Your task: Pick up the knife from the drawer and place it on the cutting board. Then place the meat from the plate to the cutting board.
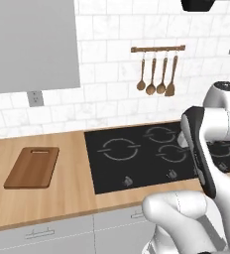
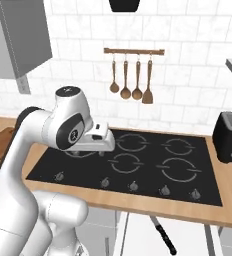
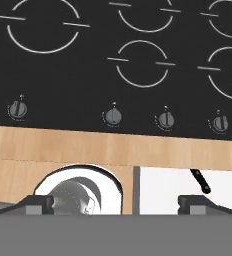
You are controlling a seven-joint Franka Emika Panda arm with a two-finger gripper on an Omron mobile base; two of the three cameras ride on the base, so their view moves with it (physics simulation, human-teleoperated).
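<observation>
With the tool (image 3: 116, 202) wide and empty above the stove, a misaligned descent could nudge the slim knife (image 3: 200, 180) instead of straddling its handle.

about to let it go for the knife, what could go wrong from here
1. The knife lies low in the open drawer, below the counter edge; reaching down, the open gripper could clip that edge.
2. Its slim black handle lies at a slant, so the fingers may close off-line and slip.
3. The cutting board sits far left, beyond the stove, so a weak grip could drop it on the way.
</observation>
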